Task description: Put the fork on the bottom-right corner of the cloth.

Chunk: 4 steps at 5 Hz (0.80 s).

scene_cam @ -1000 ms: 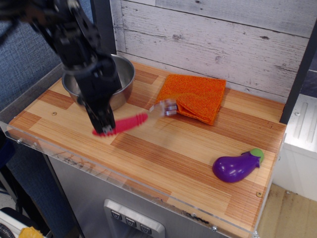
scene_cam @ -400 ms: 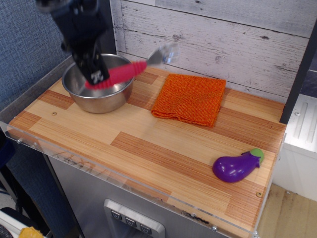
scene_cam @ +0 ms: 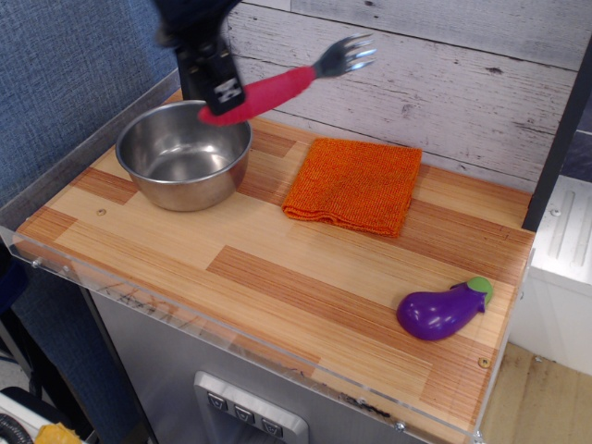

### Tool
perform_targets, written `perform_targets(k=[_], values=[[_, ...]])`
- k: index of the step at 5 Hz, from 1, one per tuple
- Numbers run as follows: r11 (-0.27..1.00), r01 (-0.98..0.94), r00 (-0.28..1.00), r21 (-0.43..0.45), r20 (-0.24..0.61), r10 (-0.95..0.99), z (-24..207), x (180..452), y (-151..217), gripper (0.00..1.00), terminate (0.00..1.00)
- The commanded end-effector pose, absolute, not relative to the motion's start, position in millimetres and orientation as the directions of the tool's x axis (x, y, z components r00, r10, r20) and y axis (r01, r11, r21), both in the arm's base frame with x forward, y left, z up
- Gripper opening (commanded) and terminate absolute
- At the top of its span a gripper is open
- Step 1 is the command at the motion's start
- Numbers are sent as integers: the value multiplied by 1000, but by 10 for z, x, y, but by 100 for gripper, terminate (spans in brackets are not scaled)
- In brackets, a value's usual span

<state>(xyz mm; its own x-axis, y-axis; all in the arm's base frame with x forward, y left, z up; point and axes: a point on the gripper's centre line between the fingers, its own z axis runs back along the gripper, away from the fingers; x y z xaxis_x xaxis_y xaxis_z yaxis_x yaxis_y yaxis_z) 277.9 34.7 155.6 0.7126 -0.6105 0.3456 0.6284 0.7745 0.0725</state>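
While the arm's upper part is cut off by the top edge, the gripper (scene_cam: pixel 220 95) shows above the bowl (scene_cam: pixel 184 154), clamped on the handle end of the fork (scene_cam: pixel 282 85). Held in the air, the fork slants up to the right, tines against the plank wall (scene_cam: pixel 444 83), clear of the table (scene_cam: pixel 305 277). Right of the bowl the cloth (scene_cam: pixel 354 184) lies flat, with an eggplant (scene_cam: pixel 442 310) well apart near the front right corner.

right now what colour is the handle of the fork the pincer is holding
Red-pink; the fork has silver tines, seen in the only view, held up by the pincer.
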Motion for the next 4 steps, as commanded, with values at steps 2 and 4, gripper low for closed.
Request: perform_targets(k=[2, 4], values=[[685, 717, 646, 127, 248, -722, 1179, 2858, 31, 0, 0], [690, 717, 664, 104, 201, -720, 861, 3064, -80, 0, 0]])
